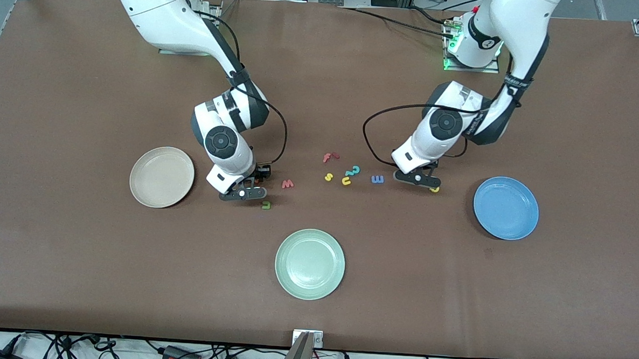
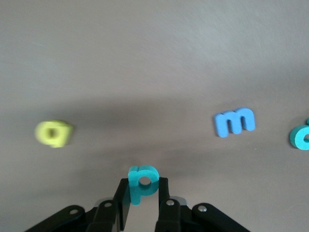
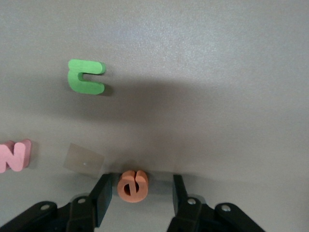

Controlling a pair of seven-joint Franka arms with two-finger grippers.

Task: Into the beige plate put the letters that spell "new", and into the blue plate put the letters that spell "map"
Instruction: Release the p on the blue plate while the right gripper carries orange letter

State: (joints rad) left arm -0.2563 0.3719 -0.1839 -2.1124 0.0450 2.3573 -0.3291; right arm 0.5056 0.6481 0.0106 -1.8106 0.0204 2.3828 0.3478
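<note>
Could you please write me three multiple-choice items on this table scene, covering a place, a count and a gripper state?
1. The blue m lies:
A. on the table
B. in the blue plate
C. in the pale green plate

2. How many plates are there?
A. two
B. three
C. four

3. The left gripper is:
A. open over a plate
B. shut on nothing
C. shut on the teal p

Answers: 1 A, it sits on bare cloth; 2 B, beige, green and blue; 3 C, both fingers press the p.

Brown table cover, metal frame posts at corners, cables along near edge.
</note>
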